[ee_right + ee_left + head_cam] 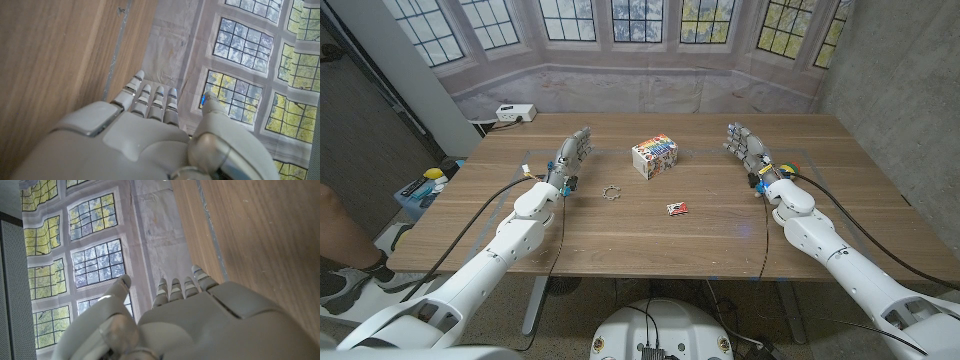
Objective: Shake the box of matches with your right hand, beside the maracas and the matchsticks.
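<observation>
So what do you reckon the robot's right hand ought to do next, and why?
Probably swing the right hand inward toward the small red matchbox. That hand holds nothing, its fingers straight and apart, and it stands off to the side, well clear of the box lying on the table, so nothing can be shaken yet.

Arms: glossy white rounded shells, black cable along each forearm. Left hand (pixel 572 155) and right hand (pixel 745 147): grey segmented fingers, smooth light-grey back plates. Coloured wiring and black fittings at both wrists.
</observation>
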